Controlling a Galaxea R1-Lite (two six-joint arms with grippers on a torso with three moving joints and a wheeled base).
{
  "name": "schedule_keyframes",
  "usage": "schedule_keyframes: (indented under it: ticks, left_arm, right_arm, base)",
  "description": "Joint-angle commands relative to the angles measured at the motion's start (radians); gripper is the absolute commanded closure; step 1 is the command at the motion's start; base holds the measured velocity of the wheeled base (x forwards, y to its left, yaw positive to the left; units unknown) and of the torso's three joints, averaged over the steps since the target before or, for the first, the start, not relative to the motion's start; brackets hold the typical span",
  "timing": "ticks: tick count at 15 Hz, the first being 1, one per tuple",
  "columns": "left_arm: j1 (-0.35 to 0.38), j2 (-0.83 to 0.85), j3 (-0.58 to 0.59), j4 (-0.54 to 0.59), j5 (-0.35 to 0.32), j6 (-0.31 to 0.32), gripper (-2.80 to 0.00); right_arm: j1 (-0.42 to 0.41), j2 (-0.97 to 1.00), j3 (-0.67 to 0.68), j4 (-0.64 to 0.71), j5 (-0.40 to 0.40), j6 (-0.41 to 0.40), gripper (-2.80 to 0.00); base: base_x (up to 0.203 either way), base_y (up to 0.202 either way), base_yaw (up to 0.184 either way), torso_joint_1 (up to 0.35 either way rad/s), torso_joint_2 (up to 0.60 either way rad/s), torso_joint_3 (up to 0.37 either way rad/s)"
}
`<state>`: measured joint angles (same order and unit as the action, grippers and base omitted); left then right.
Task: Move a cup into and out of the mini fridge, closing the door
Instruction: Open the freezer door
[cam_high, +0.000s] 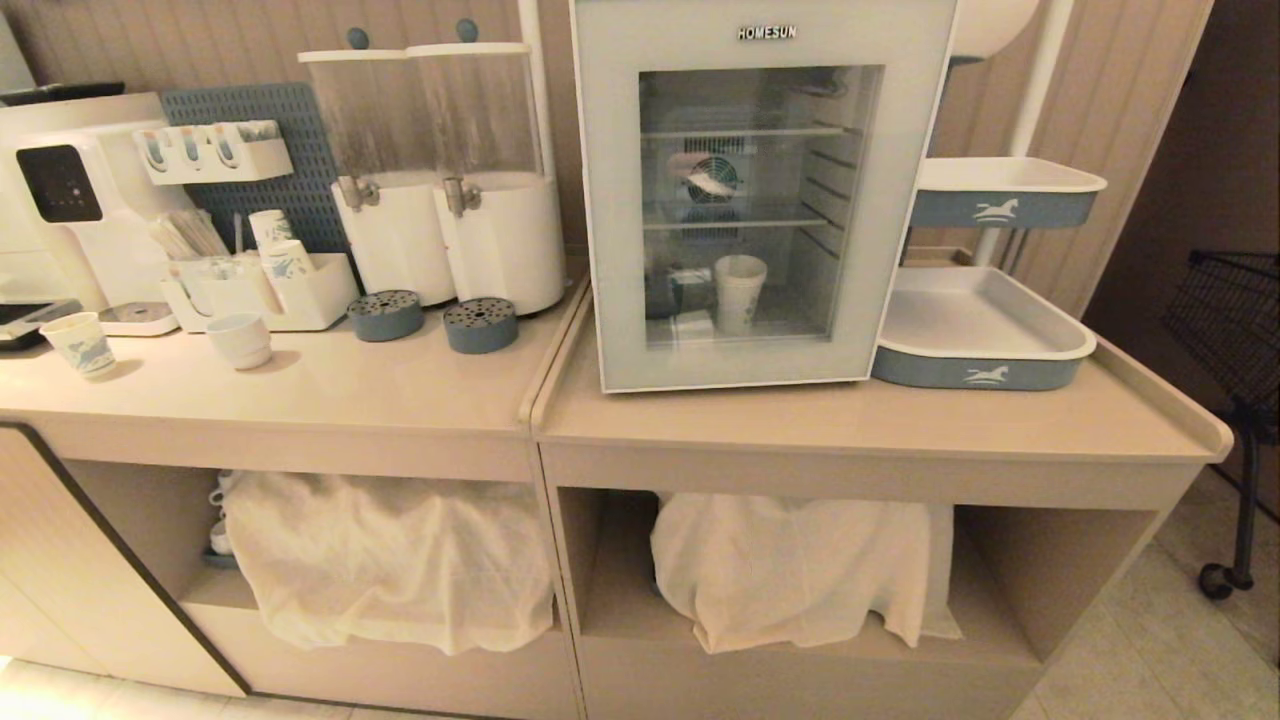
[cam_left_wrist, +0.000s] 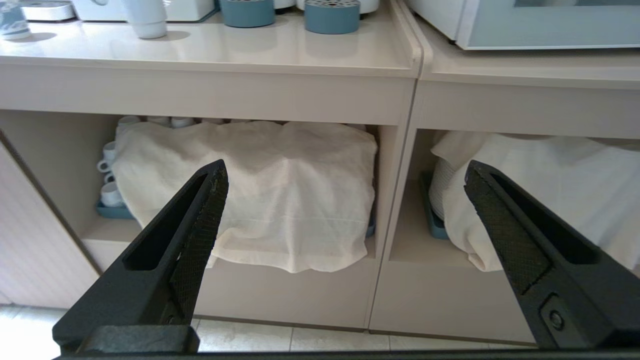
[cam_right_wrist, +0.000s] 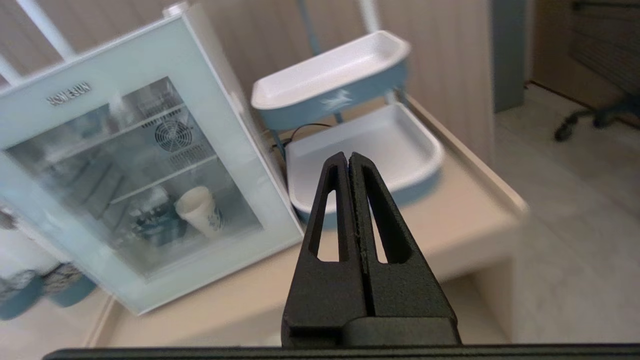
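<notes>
Your cup (cam_high: 740, 291) stands upright on the floor of the mini fridge (cam_high: 765, 190), toward the right of the lower compartment, below the two wire shelves and seen through the glass of the door (cam_high: 620, 200). The door sits flush against the fridge body, shut, with the "HOMESUN" lettering along its top. The fridge rests on the right-hand counter (cam_high: 880, 420), with the lower white tray (cam_high: 985, 330) just beside it on the right and a second tray on the stand above.

Your right gripper (cam_right_wrist: 348, 157) has its jaws clenched together with nothing between them. In the right wrist view it hangs in the air in front of the counter, off the door's right edge, tips aimed toward the lower tray; the cup (cam_right_wrist: 200, 210) shows behind the glass, well apart from the jaws and off to their side, with the closed door between them. Neither arm shows in the head view.

Your left gripper (cam_left_wrist: 345, 175) is released, jaws spread wide and empty, held low in front of the cabinet and facing the cloth-covered shelves (cam_left_wrist: 280, 200) under the counter, far from the fridge.

On the left counter stand a short patterned paper cup (cam_high: 80, 343) and a squat white cup (cam_high: 240, 340), both apart from the fridge
</notes>
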<state>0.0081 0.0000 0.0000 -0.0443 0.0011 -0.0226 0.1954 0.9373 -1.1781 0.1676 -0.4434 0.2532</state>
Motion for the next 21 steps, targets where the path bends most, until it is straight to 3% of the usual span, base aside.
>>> schedule_keyframes:
  ticks: [1,3,5,7,10,14,17,19,21]
  left_arm:
    - [0.0,0.002,0.018,0.0,0.0,0.0,-2.8]
    - [0.0,0.0,0.018,0.0,0.0,0.0,-2.8]
    - [0.0,0.002,0.018,0.0,0.0,0.0,-2.8]
    - [0.0,0.002,0.018,0.0,0.001,0.0,-2.8]
    - [0.0,0.002,0.018,0.0,0.0,0.0,-2.8]
    - [0.0,0.0,0.018,0.0,0.0,0.0,-2.8]
    - [0.0,0.002,0.018,0.0,0.0,0.0,-2.8]
    - [0.0,0.0,0.018,0.0,0.0,0.0,-2.8]
    - [0.0,0.001,0.018,0.0,0.0,0.001,-2.8]
  right_arm:
    - [-0.083,-0.244,0.063,0.099,0.016,0.048,0.0]
    - [-0.192,-0.386,0.16,0.152,0.101,0.107,0.0]
    - [-0.225,-0.527,0.262,0.2,0.215,0.133,0.0]
    - [-0.232,-0.671,0.387,0.237,0.266,0.133,0.0]
    - [-0.213,-0.783,0.608,0.183,0.281,0.018,0.0]
    - [-0.206,-0.907,0.986,-0.149,0.282,-0.26,0.0]
    - [-0.205,-0.932,1.18,-0.286,0.301,-0.346,0.0]
    - [-0.205,-0.937,1.174,-0.267,0.363,-0.357,0.0]
    - [-0.204,-0.937,1.111,-0.037,0.388,-0.399,0.0]
  base:
    - [0.0,0.0,0.0,0.0,0.0,0.0]
    - [0.0,0.0,0.0,0.0,0.0,0.0]
    - [0.0,0.0,0.0,0.0,0.0,0.0]
    - [0.0,0.0,0.0,0.0,0.0,0.0]
    - [0.0,0.0,0.0,0.0,0.0,0.0]
    - [0.0,0.0,0.0,0.0,0.0,0.0]
    - [0.0,0.0,0.0,0.0,0.0,0.0]
    - [0.0,0.0,0.0,0.0,0.0,0.0]
    - [0.0,0.0,0.0,0.0,0.0,0.0]
